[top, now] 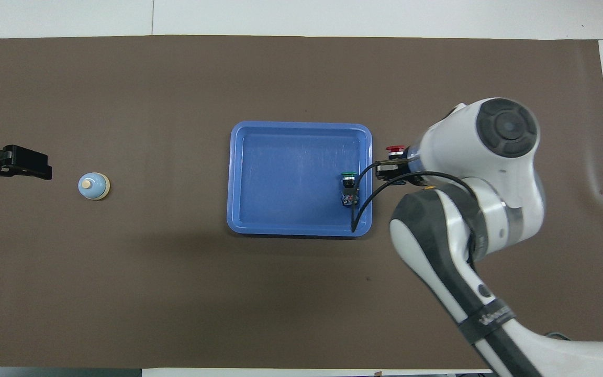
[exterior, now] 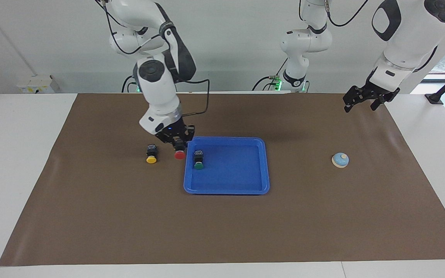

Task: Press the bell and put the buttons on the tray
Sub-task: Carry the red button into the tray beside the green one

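Observation:
My right gripper (exterior: 177, 143) is shut on the red button (exterior: 179, 154) and holds it in the air beside the blue tray's (exterior: 226, 191) edge, toward the right arm's end. The green button (exterior: 198, 159) lies in the tray near that same edge. The yellow button (exterior: 151, 153) stands on the mat beside the tray. In the overhead view the red button's cap (top: 396, 150) shows beside the tray (top: 291, 157), and my right arm hides the yellow button. The bell (exterior: 340, 160) sits toward the left arm's end. My left gripper (exterior: 363, 101) hangs open, waiting, apart from the bell.
A brown mat (exterior: 222, 231) covers the table and bears everything. A black cable (top: 359, 201) from my right wrist hangs over the tray's corner. In the overhead view my left gripper (top: 19, 163) shows beside the bell (top: 93, 186).

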Controlling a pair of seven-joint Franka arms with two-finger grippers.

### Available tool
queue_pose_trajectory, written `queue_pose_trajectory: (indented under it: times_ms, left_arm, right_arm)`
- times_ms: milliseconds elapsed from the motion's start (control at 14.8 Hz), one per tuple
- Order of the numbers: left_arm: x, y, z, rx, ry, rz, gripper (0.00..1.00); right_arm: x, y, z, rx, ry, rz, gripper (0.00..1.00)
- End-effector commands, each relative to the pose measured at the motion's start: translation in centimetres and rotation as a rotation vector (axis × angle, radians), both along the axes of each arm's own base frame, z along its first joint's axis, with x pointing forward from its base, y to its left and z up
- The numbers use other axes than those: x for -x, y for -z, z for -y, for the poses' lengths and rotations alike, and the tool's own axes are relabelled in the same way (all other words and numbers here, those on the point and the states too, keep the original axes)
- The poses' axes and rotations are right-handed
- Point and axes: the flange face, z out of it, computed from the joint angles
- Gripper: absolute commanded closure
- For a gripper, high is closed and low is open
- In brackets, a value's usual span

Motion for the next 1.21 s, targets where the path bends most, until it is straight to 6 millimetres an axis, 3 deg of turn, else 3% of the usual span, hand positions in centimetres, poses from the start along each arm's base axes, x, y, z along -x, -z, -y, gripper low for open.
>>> queue_pose_trajectory:
  times_ms: [0,135,270,405,809,877,1012,1079,1147]
  left_arm:
    - [0.2,0.0,-0.1,0.008,-0.007,0.005,0.0]
    - [0.2,0.0,-0.1,0.008,-0.007,0.005,0.0]
    - [0.2,0.0,-0.1,0.008,-0.007,0.005,0.0]
    - [0.2,0.0,-0.1,0.008,-0.007,0.005,0.0]
    - [0.2,0.0,-0.1,0.008,-0.005,0.005,0.0]
    - [0.2,0.0,-0.1,0.008,-0.007,0.005,0.0]
    - [0.2,0.0,-0.1,0.008,-0.007,0.005,0.0]
    - [0.2,0.0,-0.1,0.008,-0.007,0.005,0.0]
    - [0.2,0.0,-0.1,0.008,-0.007,0.005,0.0]
  right_arm:
    - [-1.0,3.7,-5.9,0.012,0.036,-0.029,1.0]
    - [-0.7,6.1,-8.3,-0.004,0.049,-0.001,1.0]
    - [-1.1,7.3,-8.8,-0.013,0.058,0.008,1.0]
    - [-0.2,8.1,-10.6,-0.018,0.04,0.009,1.0]
    - [0.4,10.6,-10.9,-0.025,0.069,0.02,1.0]
    - [0.4,10.6,-10.9,-0.024,0.069,0.019,0.95]
    - [0.4,10.6,-10.8,-0.022,0.074,0.014,0.64]
    - [0.5,10.6,-10.8,-0.019,0.079,0.01,0.37]
    - [0.5,10.5,-10.8,-0.017,0.078,0.008,0.04]
